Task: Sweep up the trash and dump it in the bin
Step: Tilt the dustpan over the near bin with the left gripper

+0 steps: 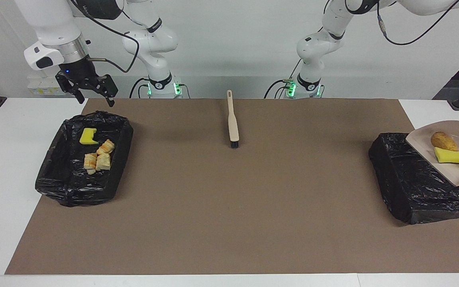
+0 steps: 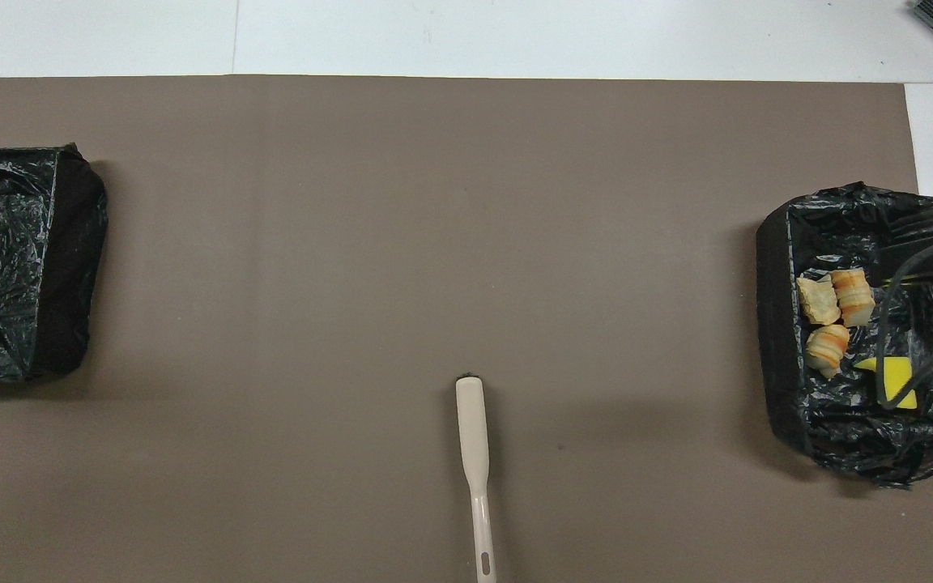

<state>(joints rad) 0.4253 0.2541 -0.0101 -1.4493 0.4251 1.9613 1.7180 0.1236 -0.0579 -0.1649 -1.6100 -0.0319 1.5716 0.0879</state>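
Observation:
A beige dustpan hangs tilted over the black-lined bin at the left arm's end of the table. It carries trash: a brown nugget and two yellow sponge chunks. Its handle and my left gripper lie outside both views. More trash lies in the other black-lined bin at the right arm's end: a yellow chunk and tan bread-like lumps. My right gripper hangs open and empty above that bin.
A beige brush with black bristles lies on the brown mat, near the robots at mid-table, its handle pointing toward them. In the overhead view the brush and both bins show; a black cable crosses the bin holding the scraps.

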